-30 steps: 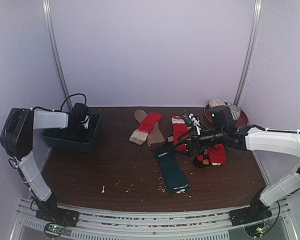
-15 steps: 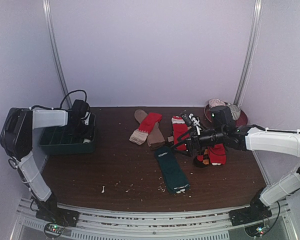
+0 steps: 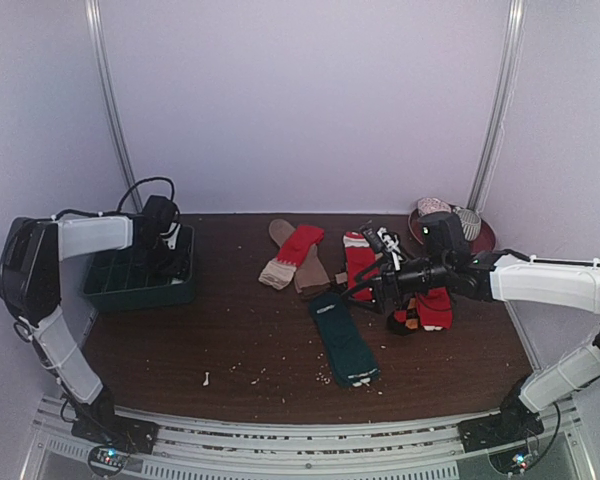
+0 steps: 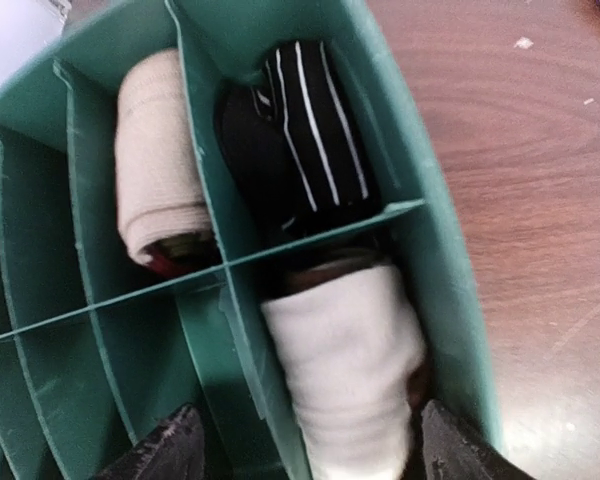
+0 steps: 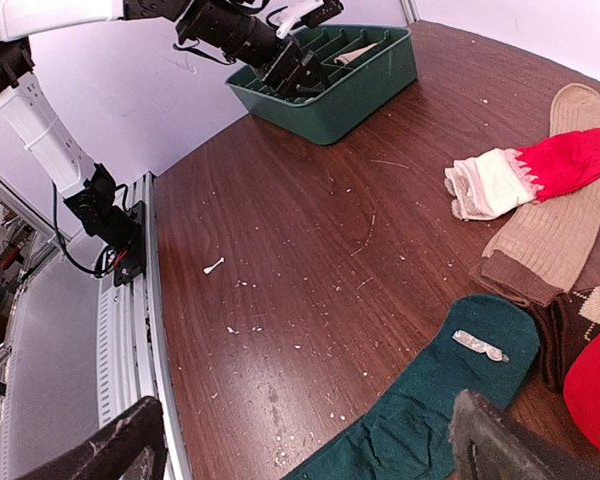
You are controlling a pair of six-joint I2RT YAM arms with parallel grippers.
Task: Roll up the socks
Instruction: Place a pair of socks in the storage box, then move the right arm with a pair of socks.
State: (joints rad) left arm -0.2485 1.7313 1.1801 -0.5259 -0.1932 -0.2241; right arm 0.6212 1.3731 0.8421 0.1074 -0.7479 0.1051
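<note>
We count one green compartment tray (image 3: pixel 130 297), with three rolled bundles in it: one cream roll (image 4: pixel 158 170), one black roll with white stripes (image 4: pixel 295 140) and one white roll (image 4: pixel 345 370). Loose on the table (image 3: pixel 230 340) we count one dark teal sock (image 3: pixel 343 338), one tan-brown sock (image 5: pixel 555 235), one red sock with a pale cuff (image 5: pixel 570 160) across it, one second red sock (image 3: pixel 358 262) and one dark argyle sock (image 5: pixel 580 315). We cannot split the red heap (image 3: pixel 435 308) into a number. One red dish (image 3: pixel 485 235) at the back, contents uncountable. Pale crumbs (image 3: pixel 206 379): many, too small to count.
</note>
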